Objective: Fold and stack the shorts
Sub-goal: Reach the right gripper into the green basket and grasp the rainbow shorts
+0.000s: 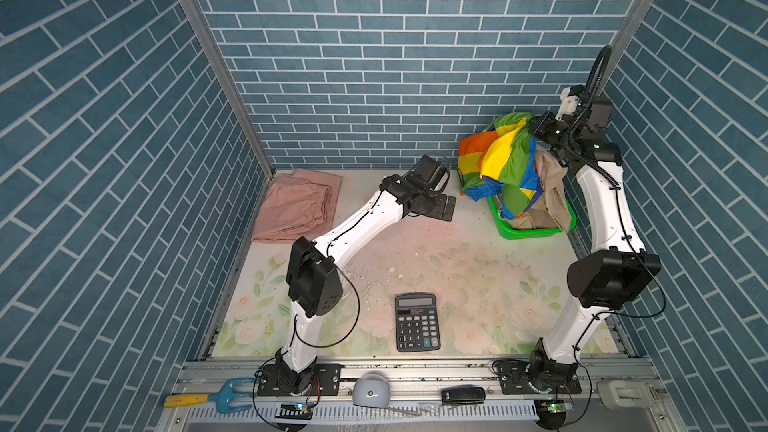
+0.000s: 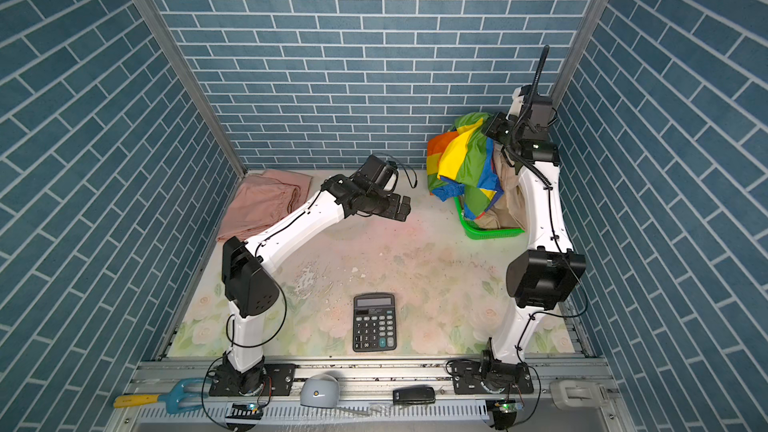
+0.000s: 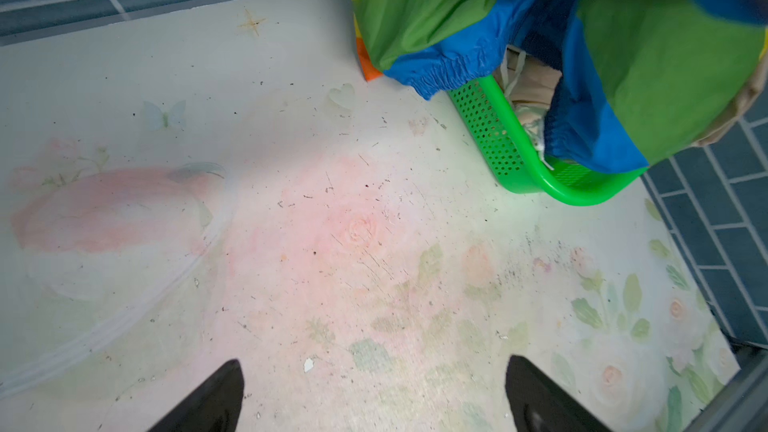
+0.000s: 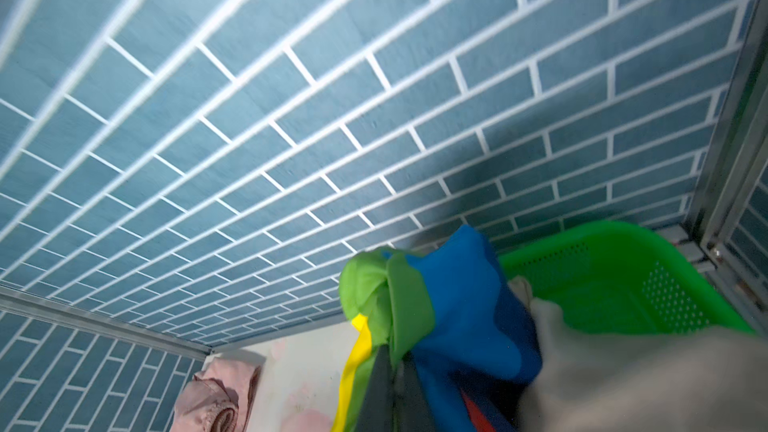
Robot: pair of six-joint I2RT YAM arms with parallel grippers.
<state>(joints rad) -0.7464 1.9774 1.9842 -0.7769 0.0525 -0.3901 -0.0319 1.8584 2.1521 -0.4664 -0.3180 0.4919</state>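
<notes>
3 shorts in view, 1 of them in a grip.

Right gripper: clamped on a bunched fold of the rainbow-striped shorts, raised above the far-right corner of the table. The cloth hangs from the pinch down over the green mesh basket. Its lower end reaches into the basket, and the orange and yellow panels flare out past the basket's left rim. Left wrist view shows the blue gathered waist draped over the rim.

Beige shorts: partly in the basket, with 1 part drawn up alongside the rainbow pair, next to the right forearm. White drawstring shows inside the basket. Beige may be caught in the same pinch. Right wrist view has pale cloth right against the fingers, but it's too blurred to tell.

Left gripper: fingers spread wide, nothing between them. It hovers over bare table left of the basket, pointing toward it, clear of all cloth.

Pale pink shorts: lying flat in the far-left corner against the left wall, gathered waist toward the table's middle.

Calculator: near the front edge at centre, well apart from all 3 shorts.
</notes>
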